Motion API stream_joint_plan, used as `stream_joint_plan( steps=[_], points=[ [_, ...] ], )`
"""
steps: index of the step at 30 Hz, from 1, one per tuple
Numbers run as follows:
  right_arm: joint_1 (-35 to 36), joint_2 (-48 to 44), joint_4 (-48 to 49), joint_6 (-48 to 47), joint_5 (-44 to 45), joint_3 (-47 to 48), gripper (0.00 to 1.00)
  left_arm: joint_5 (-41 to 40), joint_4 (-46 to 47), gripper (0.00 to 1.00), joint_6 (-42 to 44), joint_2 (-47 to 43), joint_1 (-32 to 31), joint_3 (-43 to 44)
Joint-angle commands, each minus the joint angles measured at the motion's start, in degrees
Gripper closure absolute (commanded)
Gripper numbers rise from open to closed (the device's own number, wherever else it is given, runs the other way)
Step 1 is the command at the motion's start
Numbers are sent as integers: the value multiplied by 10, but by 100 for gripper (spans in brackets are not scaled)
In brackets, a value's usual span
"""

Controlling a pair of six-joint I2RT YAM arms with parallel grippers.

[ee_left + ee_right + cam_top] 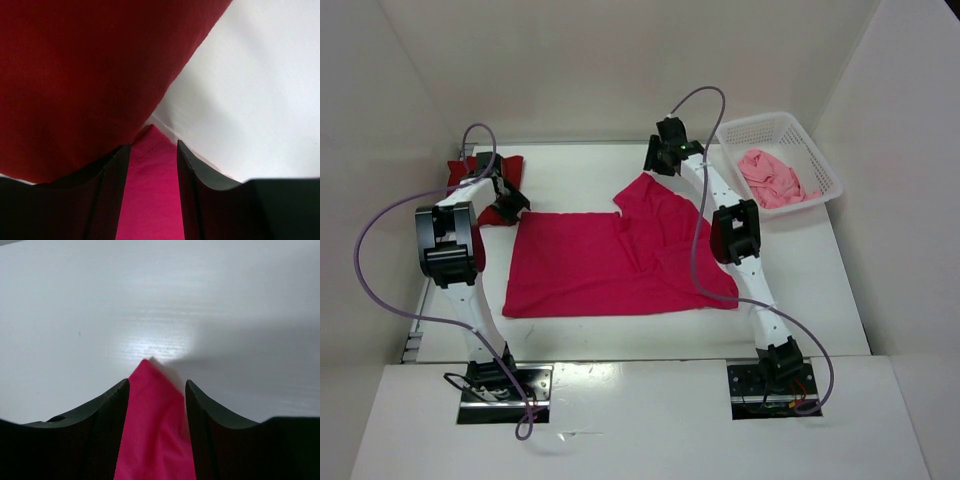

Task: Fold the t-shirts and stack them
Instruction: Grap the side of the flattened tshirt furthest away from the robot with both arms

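We are hovering the left gripper (pixel 152 145) and right gripper (pixel 157 381) at the far corners of the magenta t-shirt (pixel 610 265) lying mid-table, jaws spread and seemingly pinching nothing, leaving it flat for folding beside the dark red t-shirt (pixel 75 75), the pale pink t-shirt (pixel 775 178) waiting in the basket (pixel 825 170).

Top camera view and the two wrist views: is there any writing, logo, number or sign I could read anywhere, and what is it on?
No text can be read in any view.
On the magenta shirt, the dark red shirt and the pale pink shirt: no print or tag shows.
On the white basket: no label shows.
On the left arm base and the right arm base: any marking is too small to make out.
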Motion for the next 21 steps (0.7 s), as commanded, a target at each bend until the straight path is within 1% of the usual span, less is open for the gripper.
stream_joint_plan(
  steps=[1,4,6,7,10,11,13,15,16,19,20,21],
  points=[
    [-1,51,-74,-26,26,123,45,-7,-5,50,13,18,-5,15],
    [-1,51,-62,-26,26,113,44,-1,-5,51,13,24,-11,20],
    [-1,59,-56,-26,-4,107,44,-1,0,54,13,30,-11,20],
    [-1,59,-51,-26,-16,102,44,-1,0,59,13,30,-11,20],
    [-1,72,-45,-16,-48,102,45,-1,0,64,8,30,-11,20],
    [-1,72,-38,-16,-48,102,45,-1,0,68,8,35,-11,25],
    [-1,82,-31,-11,-56,102,45,-1,0,69,8,35,-11,25],
    [-1,90,-25,2,-73,102,51,-1,0,75,8,35,-11,25],
    [-1,97,-25,2,-73,102,58,-1,0,76,8,35,-11,25],
    [-1,102,-20,17,-73,114,65,-1,0,84,3,35,-11,25],
    [-1,102,-20,17,-73,114,75,-1,0,86,3,35,-11,25],
    [-1,102,-14,31,-65,120,81,-1,0,88,3,35,-11,25]
  ],
)
